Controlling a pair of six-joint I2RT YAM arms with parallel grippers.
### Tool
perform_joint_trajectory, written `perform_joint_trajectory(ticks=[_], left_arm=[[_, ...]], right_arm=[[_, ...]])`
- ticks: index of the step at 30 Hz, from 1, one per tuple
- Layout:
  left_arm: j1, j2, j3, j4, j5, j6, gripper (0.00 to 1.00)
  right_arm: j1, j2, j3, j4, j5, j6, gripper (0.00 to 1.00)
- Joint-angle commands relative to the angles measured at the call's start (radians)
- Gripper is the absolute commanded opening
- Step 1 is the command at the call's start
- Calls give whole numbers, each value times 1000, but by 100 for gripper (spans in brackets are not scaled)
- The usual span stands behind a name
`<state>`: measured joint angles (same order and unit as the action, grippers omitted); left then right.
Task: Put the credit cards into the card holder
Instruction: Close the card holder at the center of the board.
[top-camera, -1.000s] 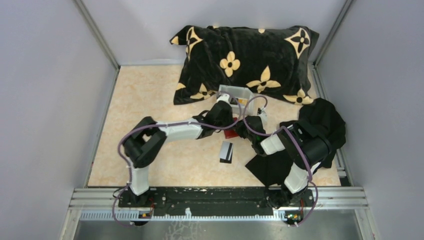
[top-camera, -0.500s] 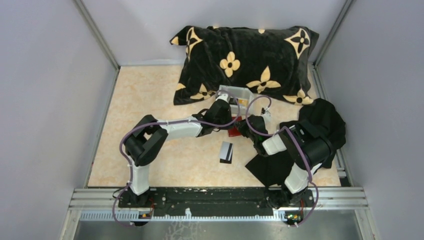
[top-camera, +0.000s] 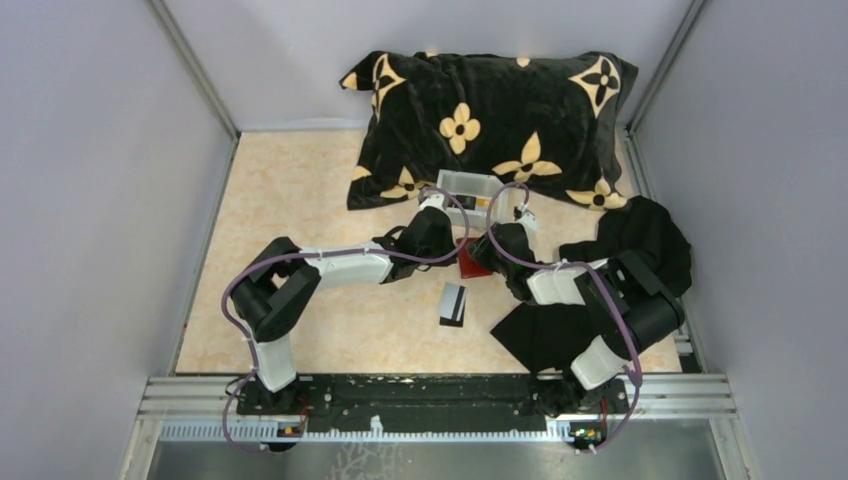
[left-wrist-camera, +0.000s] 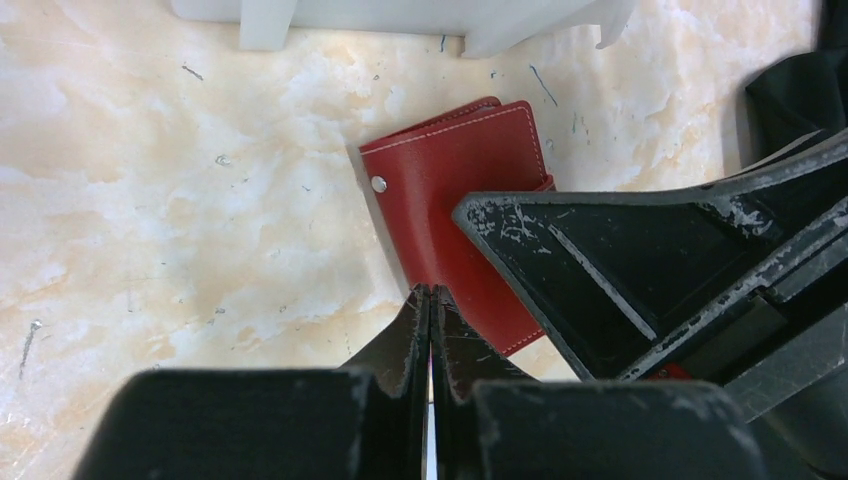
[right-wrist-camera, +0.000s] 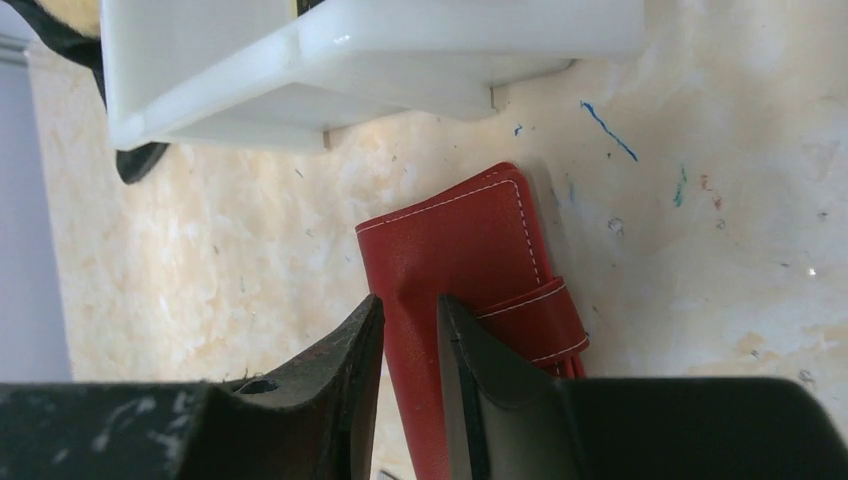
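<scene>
The card holder (top-camera: 470, 261) lay shut on the bench (top-camera: 300, 200), red side up, with its strap snapped over one edge. It sat in the middle, between my two tools and just in front of the white tray (top-camera: 470, 185). One credit card (top-camera: 453, 303), silver with a black band, lay flat on the bench a little nearer to me, apart from the holder.

The left tool (left-wrist-camera: 429, 293) had its fingers pressed together, and the tips pointed down at the near edge of the holder. The right tool (right-wrist-camera: 410, 305) hung right over the holder with its fingers a little apart, and I could see red through the thin gap. I could not tell if either tool touched the holder.

Behind the tray lay a black pillow (top-camera: 490, 110) with yellow flowers. A black cloth (top-camera: 640, 250) lay under the right arm.
</scene>
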<state>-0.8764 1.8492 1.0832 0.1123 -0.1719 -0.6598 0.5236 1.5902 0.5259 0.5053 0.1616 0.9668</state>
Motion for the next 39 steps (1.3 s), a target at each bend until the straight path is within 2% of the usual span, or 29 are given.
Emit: perform_joint_trajectory(ticks=[1,12,26,33,39], left_arm=[[0,-17,-10,33,-16,-9,4],[2,-16,-31,46,-25,-12,3],[9,-6,-37,53,-30,-12,3],[9,2,-37,42,-20,-4,3],[9,10,-55,40,-5,-4,3]], right_arm=[[4,-23,-3,-264,-1,-116,29],[4,-96,47,-205,-68,-175,30],[4,-202,141,-277,-59,-271,30],[4,-248,200,-447,88,-329,28],[3,-274,184,-593,237,-324,20]])
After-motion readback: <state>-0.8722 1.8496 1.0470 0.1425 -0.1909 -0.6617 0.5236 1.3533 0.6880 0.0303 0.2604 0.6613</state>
